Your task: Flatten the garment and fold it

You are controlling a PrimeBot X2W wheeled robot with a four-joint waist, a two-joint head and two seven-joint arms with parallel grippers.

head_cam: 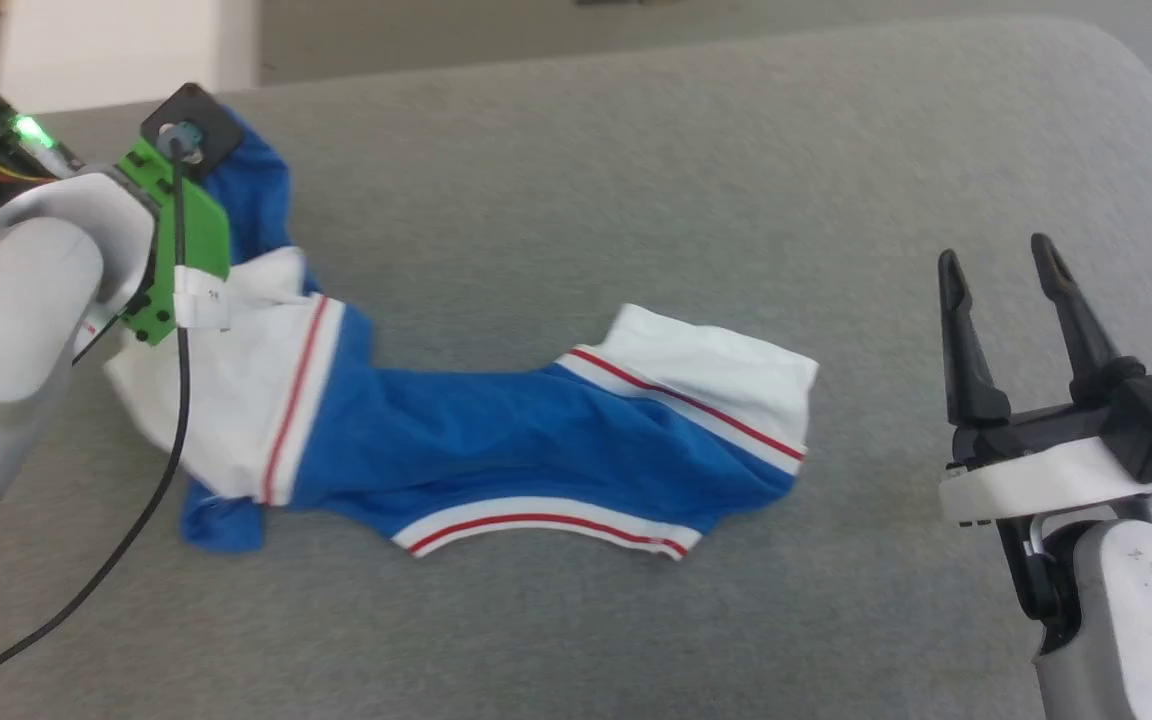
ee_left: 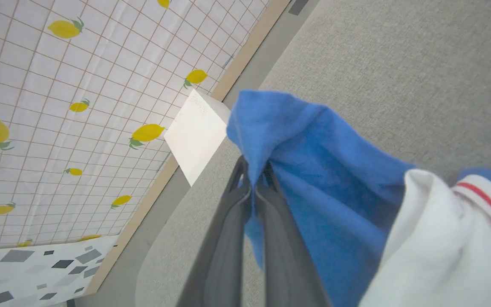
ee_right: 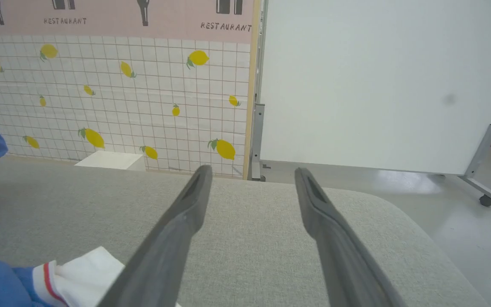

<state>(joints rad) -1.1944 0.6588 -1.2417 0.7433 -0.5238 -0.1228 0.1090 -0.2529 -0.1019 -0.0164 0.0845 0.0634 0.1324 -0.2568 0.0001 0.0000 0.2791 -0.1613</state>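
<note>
The garment (head_cam: 496, 430), royal blue with white sleeves and red-striped white trim, lies crumpled across the grey table. Its left end is lifted. My left gripper (ee_left: 254, 175) is shut on a fold of the blue cloth (ee_left: 313, 179), with a white sleeve (ee_left: 433, 238) hanging beside it. In the head view the left wrist with its green mount (head_cam: 181, 240) covers the pinch. My right gripper (head_cam: 1001, 265) stands open over bare table to the right of the garment, fingers (ee_right: 186, 217) apart with nothing between them. A white sleeve tip (ee_right: 88, 266) lies at that gripper's lower left.
The grey padded table (head_cam: 636, 180) has a rounded far right corner (ee_right: 399, 213). A black cable (head_cam: 151, 500) hangs from the left wrist over the table. Beyond the table stand a lemon-patterned tiled wall (ee_right: 122, 94), a small white box (ee_right: 109, 160) and a white board on wheels (ee_right: 377, 85).
</note>
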